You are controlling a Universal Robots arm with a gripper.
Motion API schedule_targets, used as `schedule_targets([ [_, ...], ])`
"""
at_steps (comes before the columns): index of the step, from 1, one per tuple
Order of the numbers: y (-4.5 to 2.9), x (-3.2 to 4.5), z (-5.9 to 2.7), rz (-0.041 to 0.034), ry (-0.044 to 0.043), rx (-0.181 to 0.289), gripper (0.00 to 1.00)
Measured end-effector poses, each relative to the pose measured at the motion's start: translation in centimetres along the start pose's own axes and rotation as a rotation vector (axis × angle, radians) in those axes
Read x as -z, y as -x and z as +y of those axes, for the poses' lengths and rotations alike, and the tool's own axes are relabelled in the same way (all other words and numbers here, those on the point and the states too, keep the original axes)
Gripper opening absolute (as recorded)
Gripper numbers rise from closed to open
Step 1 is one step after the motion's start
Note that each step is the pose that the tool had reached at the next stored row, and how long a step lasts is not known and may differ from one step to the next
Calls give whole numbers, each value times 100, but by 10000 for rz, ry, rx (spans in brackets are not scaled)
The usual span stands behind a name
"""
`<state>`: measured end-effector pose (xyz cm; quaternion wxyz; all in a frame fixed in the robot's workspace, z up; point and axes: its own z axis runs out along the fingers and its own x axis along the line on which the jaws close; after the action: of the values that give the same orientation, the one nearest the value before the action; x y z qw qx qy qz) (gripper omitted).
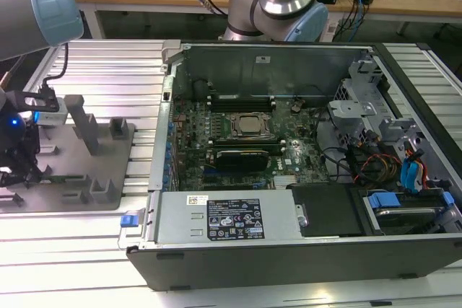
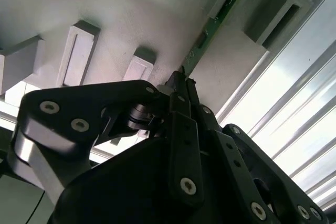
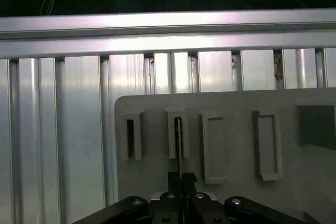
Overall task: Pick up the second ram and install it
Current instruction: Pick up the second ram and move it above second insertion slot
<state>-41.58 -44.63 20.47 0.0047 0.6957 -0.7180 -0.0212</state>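
1. Second wrist view: end effector [image 2: 181, 80] pinched narrow on second ram [image 2: 221, 12], gripping its thin edge so the stick is upright.
2. First wrist view: ram stands edge-on in grey fixture slot [image 3: 178, 121], presented for grasping.
3. Exterior view: fixture plate [image 1: 108, 164] on counter [image 1: 108, 70], at 9 o'clock of open PC case [image 1: 289, 63].

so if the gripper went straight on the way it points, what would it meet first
The second ram, held edge-on between the jaws of the gripper; behind it, probably the grey fixture plate.
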Motion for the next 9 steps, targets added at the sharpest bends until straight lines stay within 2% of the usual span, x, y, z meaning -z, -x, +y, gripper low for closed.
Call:
schedule_targets([
  [4,1,0,0,24,2,128,10],
  [9,2,41,1,30,4,377,10],
])
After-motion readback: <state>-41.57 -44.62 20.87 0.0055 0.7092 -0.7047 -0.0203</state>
